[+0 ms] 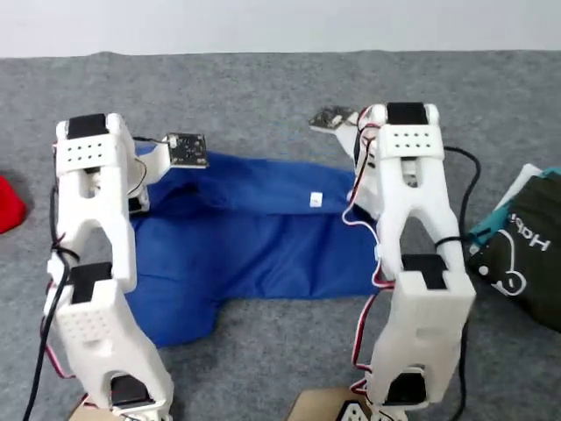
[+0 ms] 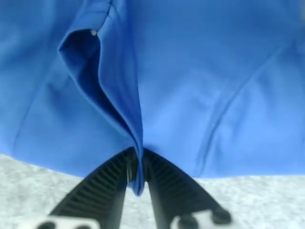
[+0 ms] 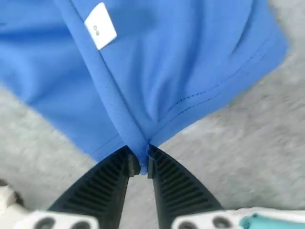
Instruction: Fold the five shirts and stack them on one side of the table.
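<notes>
A blue shirt [image 1: 254, 228] lies across the grey table between the two arms, its far edge lifted. My left gripper [image 2: 136, 167] is shut on a fold of the blue shirt [image 2: 190, 86] at its hem. My right gripper [image 3: 139, 164] is shut on the blue shirt [image 3: 157, 71] at a seamed edge near a small white tag [image 3: 100, 26]. In the high view the left arm [image 1: 92, 175] stands over the shirt's left end and the right arm [image 1: 408, 167] over its right end. The white tag [image 1: 316, 200] shows near the right arm.
A dark green and white garment [image 1: 526, 246] lies bunched at the table's right edge. A bit of red cloth [image 1: 9, 203] shows at the left edge. Grey felt table [image 1: 263, 96] stretches open behind the shirt.
</notes>
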`<control>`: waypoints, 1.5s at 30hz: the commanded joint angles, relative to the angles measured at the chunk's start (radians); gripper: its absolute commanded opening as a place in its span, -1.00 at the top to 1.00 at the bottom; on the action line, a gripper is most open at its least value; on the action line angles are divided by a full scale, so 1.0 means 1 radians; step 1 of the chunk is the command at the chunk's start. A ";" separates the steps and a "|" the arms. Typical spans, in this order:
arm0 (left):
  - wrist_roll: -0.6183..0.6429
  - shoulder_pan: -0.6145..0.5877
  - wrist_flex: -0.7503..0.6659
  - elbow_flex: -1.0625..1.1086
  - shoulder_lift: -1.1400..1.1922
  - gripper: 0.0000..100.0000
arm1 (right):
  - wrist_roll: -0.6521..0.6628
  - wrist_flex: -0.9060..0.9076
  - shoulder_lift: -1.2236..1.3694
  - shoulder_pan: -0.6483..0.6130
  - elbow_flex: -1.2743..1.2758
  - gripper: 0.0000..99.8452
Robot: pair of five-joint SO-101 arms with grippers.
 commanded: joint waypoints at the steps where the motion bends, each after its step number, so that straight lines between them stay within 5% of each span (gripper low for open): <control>1: -0.015 -0.011 0.031 0.067 -0.107 0.99 | -0.005 0.042 -0.143 -0.010 0.089 0.98; 20: -0.106 -0.044 0.031 0.516 -0.480 0.99 | -0.002 -0.102 -0.335 -0.008 0.597 0.98; 32: -0.247 -0.181 0.032 0.627 -0.578 0.99 | -0.002 -0.188 -0.326 -0.004 0.637 0.98; 45: -0.265 -0.190 0.032 0.874 -0.744 0.99 | -0.009 -0.191 -0.326 -0.008 0.637 0.98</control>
